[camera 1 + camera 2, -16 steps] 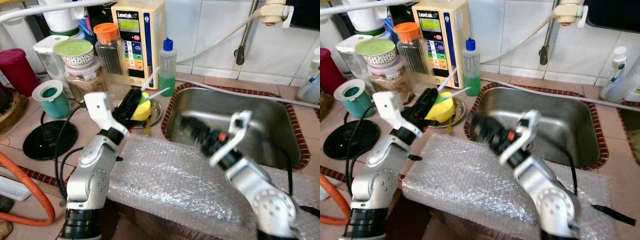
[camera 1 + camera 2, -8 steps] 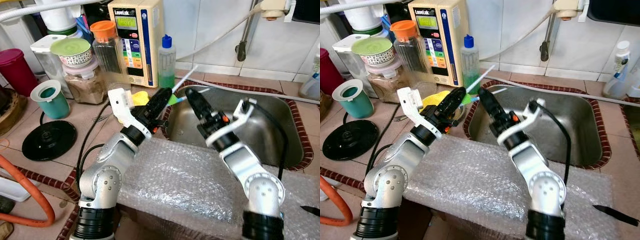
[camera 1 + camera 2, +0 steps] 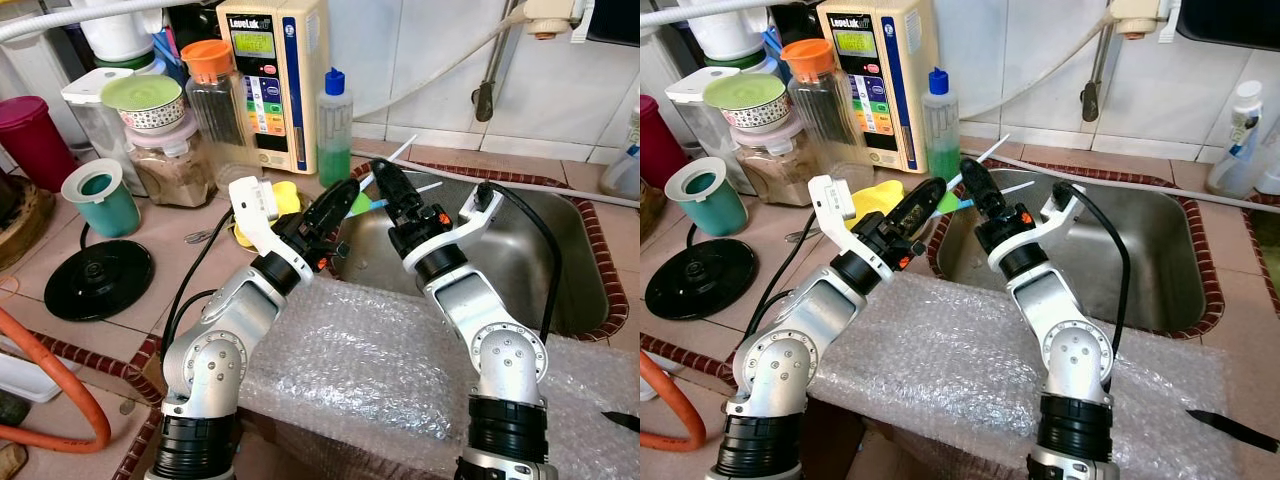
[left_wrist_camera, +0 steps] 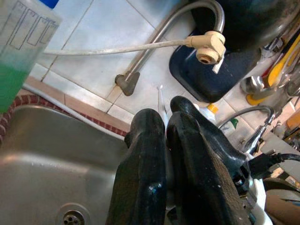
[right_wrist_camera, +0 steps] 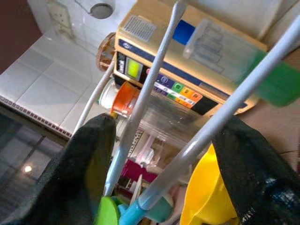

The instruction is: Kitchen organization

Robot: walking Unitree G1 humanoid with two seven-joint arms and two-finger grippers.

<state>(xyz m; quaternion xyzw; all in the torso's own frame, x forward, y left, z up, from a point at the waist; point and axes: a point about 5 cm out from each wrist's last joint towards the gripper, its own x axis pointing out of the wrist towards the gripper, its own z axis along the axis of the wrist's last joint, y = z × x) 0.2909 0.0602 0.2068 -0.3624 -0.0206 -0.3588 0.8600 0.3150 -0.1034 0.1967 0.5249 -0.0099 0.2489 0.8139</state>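
Two thin white sticks (image 3: 992, 148) with green and blue ends (image 3: 360, 203) are held over the left rim of the steel sink (image 3: 560, 250). My left gripper (image 3: 337, 198) is shut on them near their coloured ends; a white stick (image 4: 160, 96) shows between its closed fingers (image 4: 145, 154). My right gripper (image 3: 385, 180) meets them from the sink side and is open, one finger (image 5: 79, 173) on each side of both sticks (image 5: 159, 56). The yellow cup (image 3: 285, 195) sits on the counter just behind the left gripper.
Bubble wrap (image 3: 350, 370) covers the counter's front edge under both arms. Behind stand a green soap bottle (image 3: 334, 125), a beige appliance (image 3: 270, 80), jars, a teal cup (image 3: 100, 195) and a black round base (image 3: 98, 280). An orange hose (image 3: 60, 390) curves at front left.
My left gripper lifted the sticks out of the yellow cup and carried them right to the sink's rim. My right gripper moved across from above the sink and came around them.
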